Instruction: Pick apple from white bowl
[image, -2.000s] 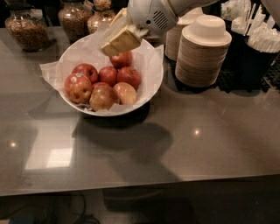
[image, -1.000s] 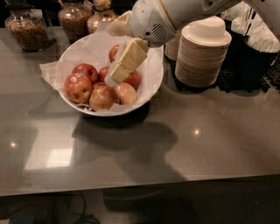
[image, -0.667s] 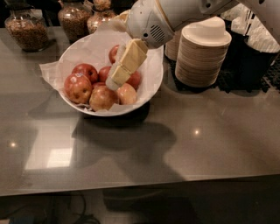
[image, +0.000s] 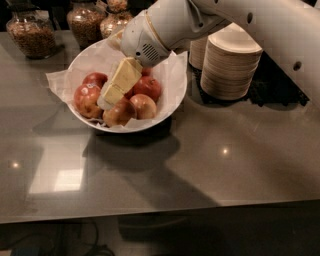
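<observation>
The white bowl (image: 172, 82), lined with crinkled white paper, stands on the grey counter at the upper left of the camera view. It holds several apples. The largest apple (image: 86, 98), red mottled with yellow and with a small pale spot on its skin, lies at the bowl's left side. A golden-brown apple (image: 119, 114) and darker red apples (image: 149, 86) lie beside it. My gripper (image: 107, 100) reaches down into the bowl from the upper right. Its cream tip is among the apples, just right of the largest apple and above the golden-brown one, and it hides the middle of the pile.
Stacks of small off-white paper bowls (image: 231, 65) stand right of the bowl. Glass jars (image: 32, 32) of snacks stand at the back left. My white arm (image: 260, 25) crosses the upper right. The counter's front edge (image: 160, 212) runs along the bottom.
The gripper has moved down and to the left, from the bowl's far rim into the bowl among the apples. The apples have not visibly moved.
</observation>
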